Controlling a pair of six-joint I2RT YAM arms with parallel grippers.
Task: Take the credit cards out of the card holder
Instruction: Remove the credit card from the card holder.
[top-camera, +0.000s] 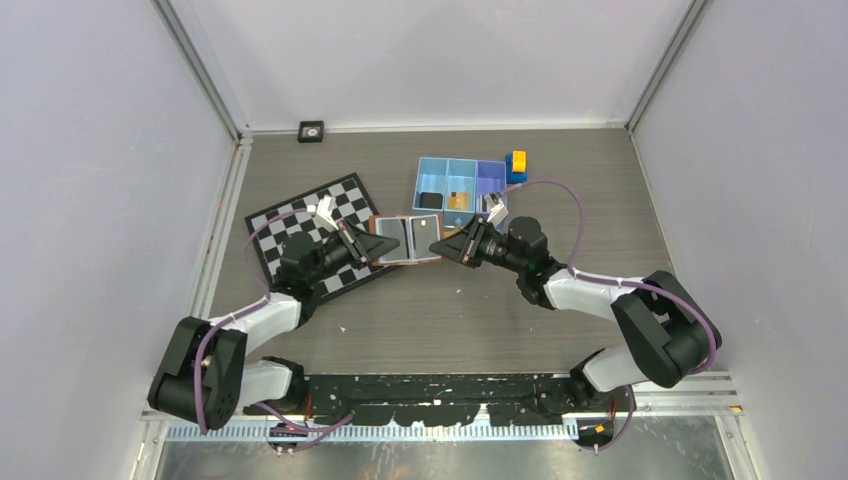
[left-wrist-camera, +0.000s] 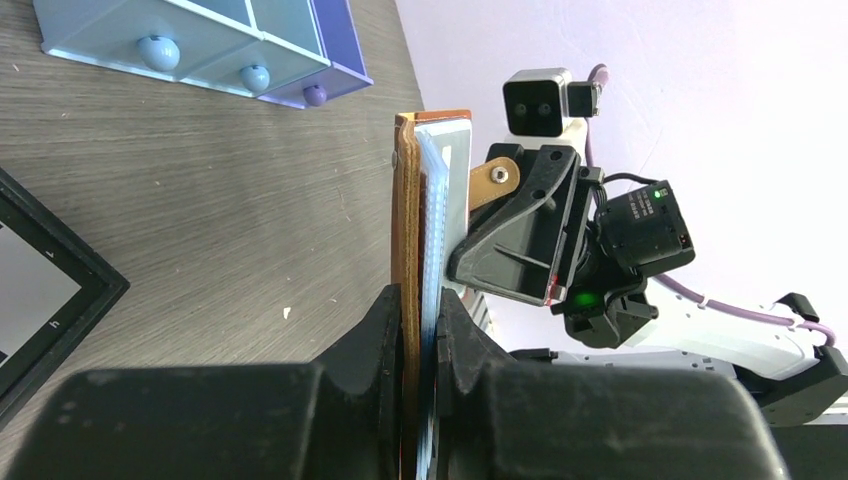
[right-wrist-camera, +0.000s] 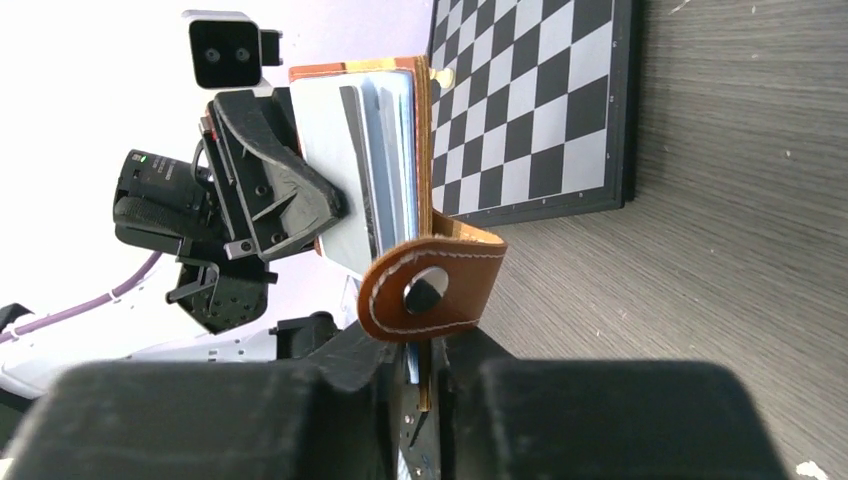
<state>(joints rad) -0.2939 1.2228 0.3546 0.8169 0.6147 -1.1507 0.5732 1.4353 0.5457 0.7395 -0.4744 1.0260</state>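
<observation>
The left tool (left-wrist-camera: 420, 312) is clamped narrow on one edge of the card holder (top-camera: 408, 238). The right tool (right-wrist-camera: 418, 350) pinches the opposite edge, by the strap (right-wrist-camera: 432, 288). The holder is spread open between them, just on the near side of the blue tray (top-camera: 447, 160), grey inside facing up. The credit cards (right-wrist-camera: 388, 140) sit stacked inside it.

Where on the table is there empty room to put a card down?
Biggest bare patch: the table between the card holder and the arm bases. More room right of the tray and toy block, up to the wall. Crowded: the middle, where the left gripper and right gripper clamp the holder between chessboard and tray.
</observation>
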